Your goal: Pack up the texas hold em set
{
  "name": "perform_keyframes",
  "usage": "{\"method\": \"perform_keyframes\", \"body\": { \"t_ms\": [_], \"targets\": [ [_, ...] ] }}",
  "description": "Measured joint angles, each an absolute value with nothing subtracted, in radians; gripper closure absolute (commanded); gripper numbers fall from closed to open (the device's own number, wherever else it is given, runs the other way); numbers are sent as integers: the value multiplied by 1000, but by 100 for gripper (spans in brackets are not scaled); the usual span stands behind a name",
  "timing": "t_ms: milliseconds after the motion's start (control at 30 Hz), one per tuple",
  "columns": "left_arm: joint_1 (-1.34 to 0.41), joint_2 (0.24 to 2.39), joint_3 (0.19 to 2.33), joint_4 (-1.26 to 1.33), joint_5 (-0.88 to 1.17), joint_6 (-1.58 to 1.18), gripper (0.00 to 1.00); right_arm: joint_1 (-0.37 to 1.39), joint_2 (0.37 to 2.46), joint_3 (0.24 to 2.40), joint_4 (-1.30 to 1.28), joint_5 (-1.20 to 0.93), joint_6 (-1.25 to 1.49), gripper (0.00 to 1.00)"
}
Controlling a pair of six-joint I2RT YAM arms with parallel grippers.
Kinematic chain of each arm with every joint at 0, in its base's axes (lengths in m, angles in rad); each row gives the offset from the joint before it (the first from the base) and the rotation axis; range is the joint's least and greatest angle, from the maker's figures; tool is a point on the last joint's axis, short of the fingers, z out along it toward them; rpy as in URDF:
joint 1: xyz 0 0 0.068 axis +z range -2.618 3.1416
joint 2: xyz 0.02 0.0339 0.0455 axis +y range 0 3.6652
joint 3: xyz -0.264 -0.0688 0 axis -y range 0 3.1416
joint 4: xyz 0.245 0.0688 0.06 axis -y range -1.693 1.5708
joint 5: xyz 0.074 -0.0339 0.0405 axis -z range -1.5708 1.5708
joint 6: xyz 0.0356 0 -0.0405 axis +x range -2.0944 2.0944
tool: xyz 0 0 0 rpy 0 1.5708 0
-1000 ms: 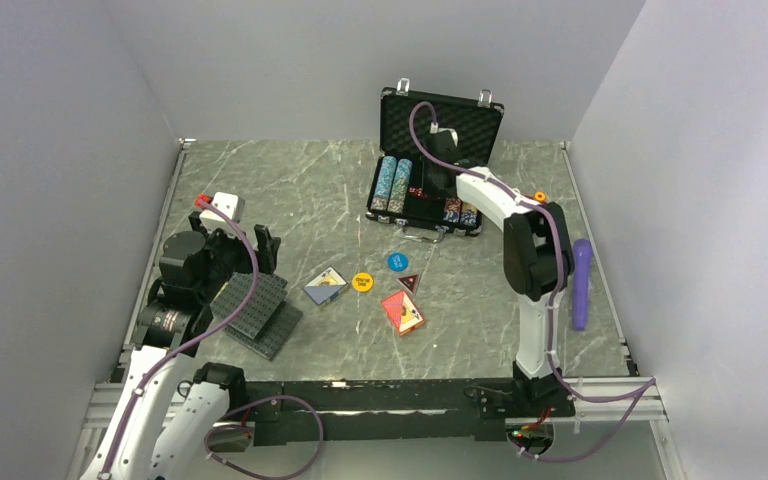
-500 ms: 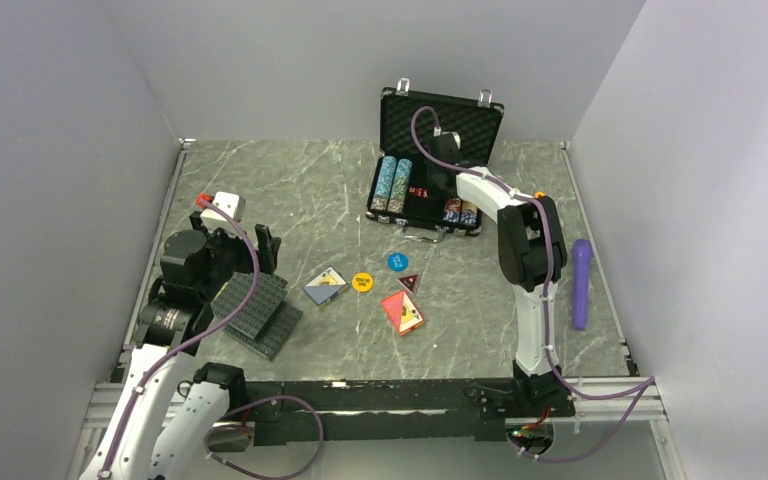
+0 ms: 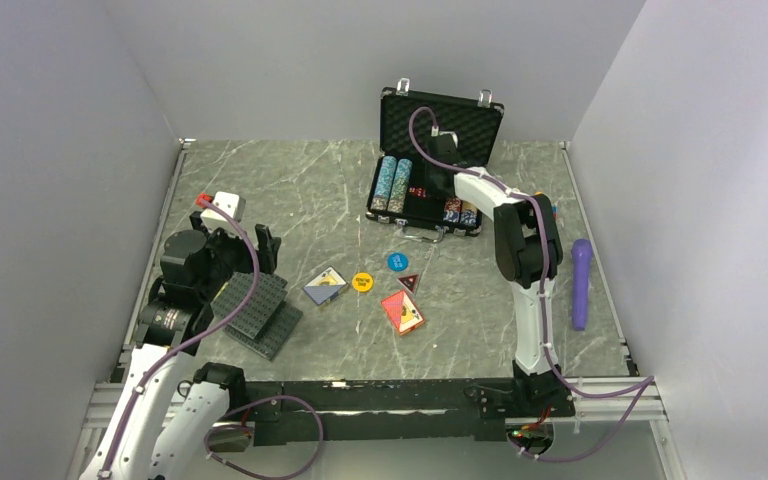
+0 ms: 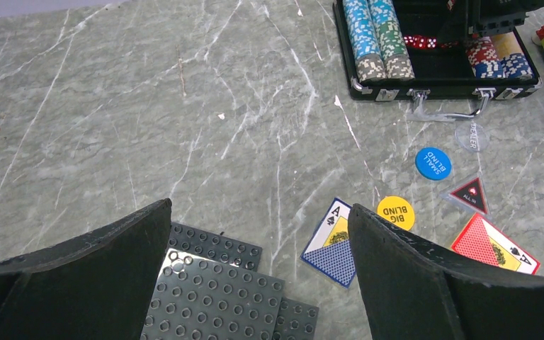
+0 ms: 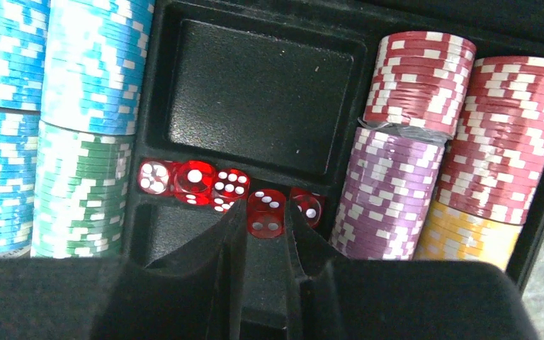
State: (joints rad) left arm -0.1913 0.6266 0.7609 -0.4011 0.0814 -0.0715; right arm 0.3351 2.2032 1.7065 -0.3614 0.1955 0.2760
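The black briefcase (image 3: 470,125) sits open at the far middle of the bench (image 3: 290,190). Its long axis runs left to right, its foam-lined lid stands upright against the far side, and its handle points toward the arms.

The right arm stretches far forward over the tray, and the right gripper (image 5: 263,207) points down into the middle compartment. Its jaws are drawn close together on either side of one red die (image 5: 266,218) and appear to touch it on both sides. That die is the fourth of five dice lined up left to right. Four chip rows (image 5: 404,184) lie lengthwise front to back, two on each side of the dice.

The left arm is folded back at the near left. The left gripper (image 4: 258,209) hovers above the dark grey studded plates (image 4: 212,283) with its jaws spread wide and nothing between them.

Loose on the bench in front of the case are two card decks, a blue-backed one (image 4: 334,244) and a red one (image 4: 496,244), both lying flat and skewed. There are also four buttons: blue (image 4: 433,163), yellow (image 4: 395,211), a red triangle (image 4: 469,195) and a clear one (image 4: 472,136)
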Motion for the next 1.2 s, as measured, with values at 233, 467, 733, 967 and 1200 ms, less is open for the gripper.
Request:
{"method": "perform_keyframes", "body": {
  "t_ms": [233, 467, 733, 967, 1200],
  "targets": [
    [-191, 632, 761, -401, 81, -72, 2, 335, 2211, 1712, -355, 177, 275, 99],
    [-191, 633, 761, -401, 82, -72, 2, 335, 2211, 1712, -354, 171, 276, 78],
    [-191, 637, 761, -401, 82, -72, 2, 335, 2211, 1712, -352, 169, 279, 59],
    [-191, 639, 761, -401, 82, -72, 2, 331, 2211, 1716, -355, 169, 278, 55],
    [-191, 639, 761, -401, 82, -72, 2, 329, 2211, 1716, -355, 163, 278, 52]
  ]
}}
